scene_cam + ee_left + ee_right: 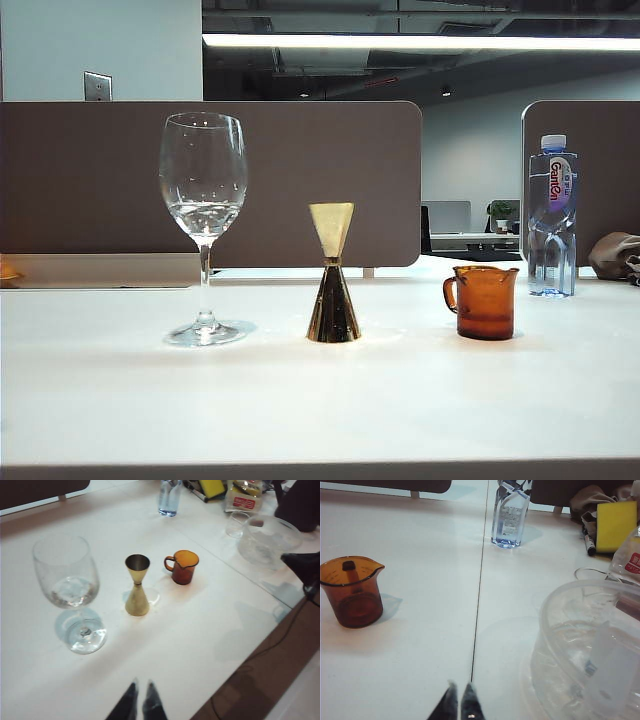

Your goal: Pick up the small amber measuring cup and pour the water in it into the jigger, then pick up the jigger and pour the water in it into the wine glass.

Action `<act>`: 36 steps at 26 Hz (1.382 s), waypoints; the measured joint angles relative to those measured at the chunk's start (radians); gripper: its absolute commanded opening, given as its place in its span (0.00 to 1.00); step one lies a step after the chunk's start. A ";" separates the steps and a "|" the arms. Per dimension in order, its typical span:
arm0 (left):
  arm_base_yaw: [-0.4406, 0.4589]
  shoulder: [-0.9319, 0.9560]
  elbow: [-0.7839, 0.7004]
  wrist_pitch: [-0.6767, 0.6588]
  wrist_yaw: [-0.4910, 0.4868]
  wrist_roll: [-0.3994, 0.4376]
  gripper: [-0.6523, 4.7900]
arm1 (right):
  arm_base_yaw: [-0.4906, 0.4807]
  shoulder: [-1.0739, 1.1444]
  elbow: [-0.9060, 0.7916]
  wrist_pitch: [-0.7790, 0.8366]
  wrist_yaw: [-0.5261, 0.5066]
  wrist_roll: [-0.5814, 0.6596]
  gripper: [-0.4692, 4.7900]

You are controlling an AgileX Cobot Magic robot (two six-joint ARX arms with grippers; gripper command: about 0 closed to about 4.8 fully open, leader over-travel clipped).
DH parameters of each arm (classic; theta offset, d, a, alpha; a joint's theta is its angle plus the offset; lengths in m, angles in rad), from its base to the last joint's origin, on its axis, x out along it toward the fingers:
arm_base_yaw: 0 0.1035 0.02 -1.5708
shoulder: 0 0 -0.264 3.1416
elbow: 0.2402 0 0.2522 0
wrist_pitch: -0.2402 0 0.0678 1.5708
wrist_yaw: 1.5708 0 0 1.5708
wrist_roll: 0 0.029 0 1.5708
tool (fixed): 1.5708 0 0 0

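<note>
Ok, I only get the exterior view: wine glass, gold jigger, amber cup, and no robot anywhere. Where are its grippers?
Observer: The left gripper hovers over the table, short of the wine glass, the jigger and the small amber measuring cup. Its jaws are together and it holds nothing.
Operator: And the other one?
Observer: The right gripper is shut and empty too. It hovers over the table, apart from the cup.
Operator: Is anything beyond the cup that I can't see?
Observer: Yes. A big clear plastic bowl stands on the table at the right gripper's side, and a yellow sponge lies farther back.
</note>
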 measured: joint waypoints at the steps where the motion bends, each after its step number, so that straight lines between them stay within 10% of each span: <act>1: 0.012 0.000 0.000 0.000 0.008 0.000 0.17 | 0.000 0.000 0.000 0.000 0.000 0.000 0.13; 36: 0.024 0.000 0.000 0.000 0.039 0.000 0.17 | 0.000 0.000 0.000 0.000 0.000 0.000 0.13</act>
